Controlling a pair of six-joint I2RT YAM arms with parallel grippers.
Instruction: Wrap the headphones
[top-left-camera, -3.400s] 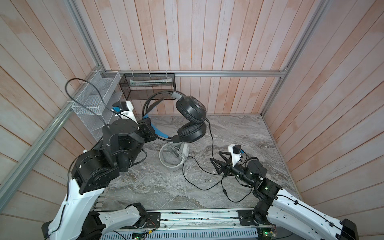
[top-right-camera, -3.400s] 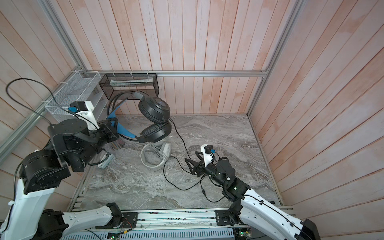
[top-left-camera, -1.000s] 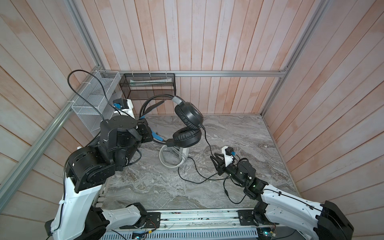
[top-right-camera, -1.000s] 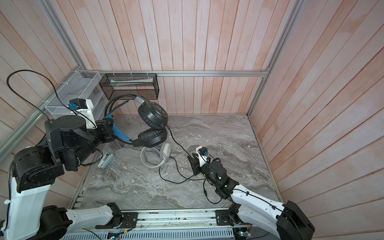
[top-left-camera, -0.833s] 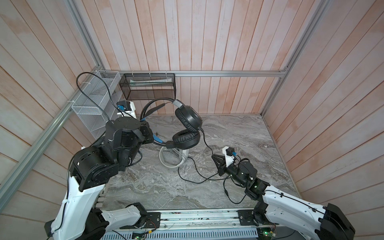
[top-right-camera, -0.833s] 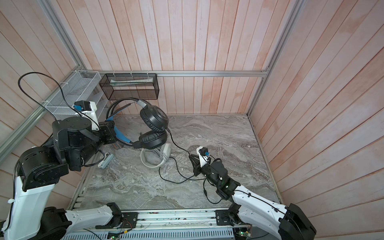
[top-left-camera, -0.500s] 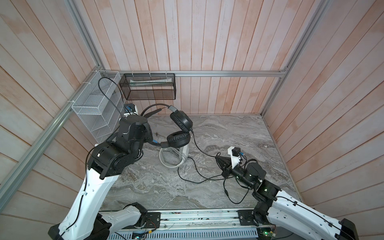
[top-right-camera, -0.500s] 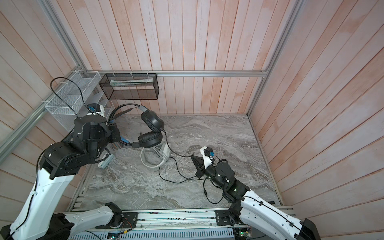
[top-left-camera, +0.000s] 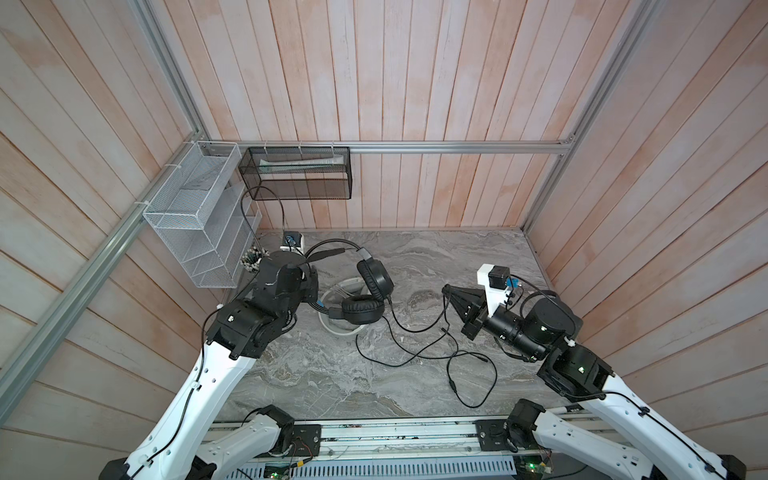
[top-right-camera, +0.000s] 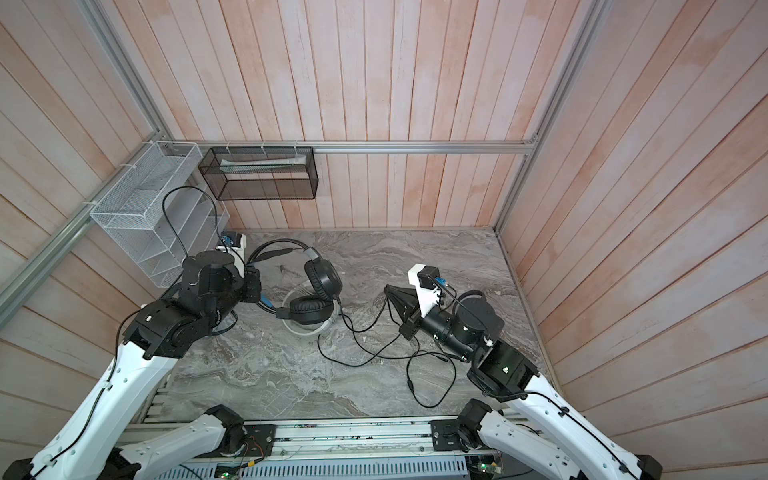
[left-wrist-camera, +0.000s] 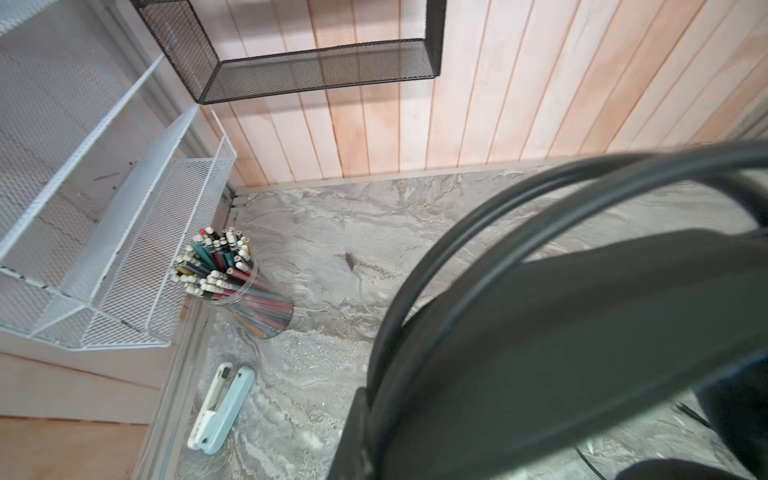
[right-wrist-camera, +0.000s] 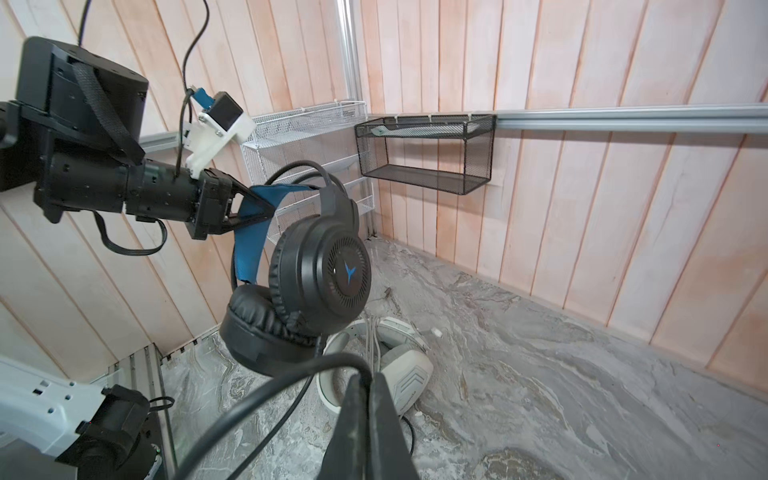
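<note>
Two headsets sit at the left of the grey marble table (top-left-camera: 436, 257). The black headset (right-wrist-camera: 320, 270) hangs in the air, band to the left and cups to the right, its long axis nearer level. It is directly above the white headset (right-wrist-camera: 405, 374), which lies flat. The left gripper (right-wrist-camera: 268, 205) is clamped on the band's blue lining. The right gripper (right-wrist-camera: 365, 382), jaws together, pinches the black cable (top-left-camera: 415, 349), which loops loosely over the marble. Pale wooden planks (top-left-camera: 415, 83) wall the booth.
</note>
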